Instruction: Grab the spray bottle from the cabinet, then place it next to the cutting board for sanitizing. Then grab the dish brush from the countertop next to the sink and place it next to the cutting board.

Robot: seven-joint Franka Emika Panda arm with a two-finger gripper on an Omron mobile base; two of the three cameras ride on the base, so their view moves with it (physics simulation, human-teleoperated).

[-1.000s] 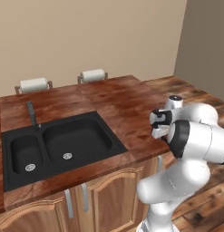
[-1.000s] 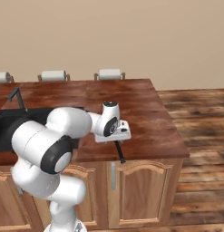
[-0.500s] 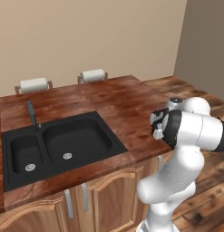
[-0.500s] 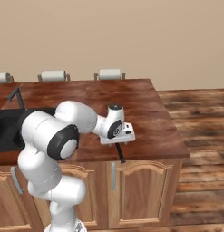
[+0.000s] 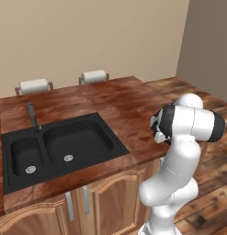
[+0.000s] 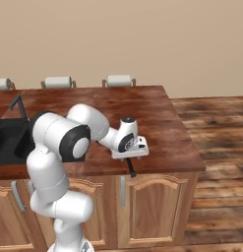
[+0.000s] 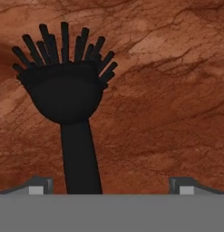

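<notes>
— How far along was the task judged to be?
— The dish brush was found lying on the countertop, not yet grasped; the gripper was seen above it, fingers spread wide apart. Carrying remained.

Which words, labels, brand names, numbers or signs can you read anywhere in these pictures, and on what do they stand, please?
None: no text can be read anywhere.
The dish brush, the countertop, the sink, the paper towel rolls and the cabinet doors all show plain, unmarked surfaces.
</notes>
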